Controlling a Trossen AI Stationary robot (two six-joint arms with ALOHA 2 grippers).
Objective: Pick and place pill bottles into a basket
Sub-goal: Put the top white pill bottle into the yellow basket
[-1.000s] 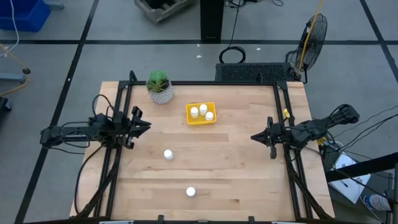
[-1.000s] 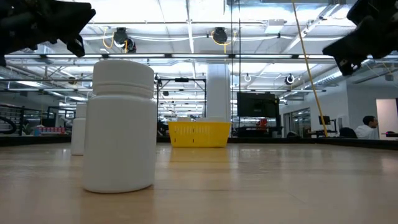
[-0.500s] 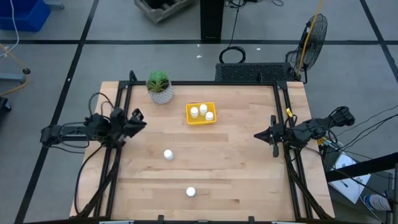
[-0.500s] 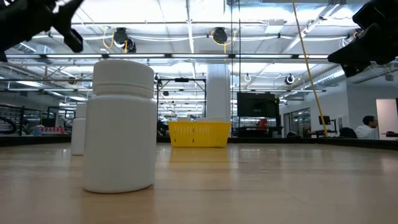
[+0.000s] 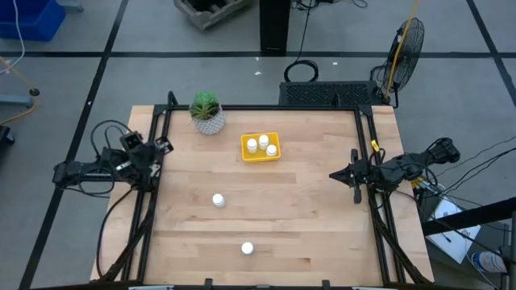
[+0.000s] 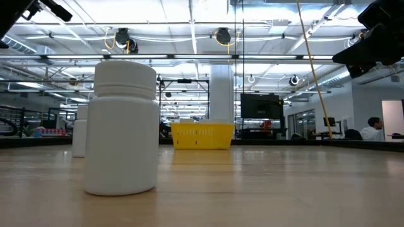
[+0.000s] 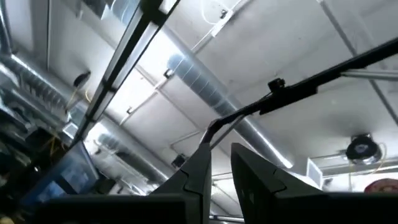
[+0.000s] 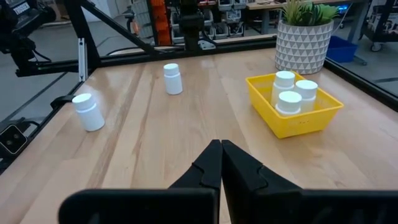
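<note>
High view gives us three pill bottles (image 5: 263, 145) in the basket (image 5: 260, 158), two more (image 5: 218, 200) left on the tabletop (image 5: 306, 209); left gripper (image 5: 159, 147) jaws nearly closed, empty; right gripper (image 5: 333, 176) jaws closed, empty.

Two dark, near-black jointed arms, one at left edge of high view, one at right edge. Left hand (image 5: 161, 147): black blocky wrist, loose black cables looping behind it. Right hand (image 5: 332, 175): slim black tapered fingers (image 8: 239, 167) with flat angular faces; black cable bundle trailing off arm toward right frame edge.
</note>
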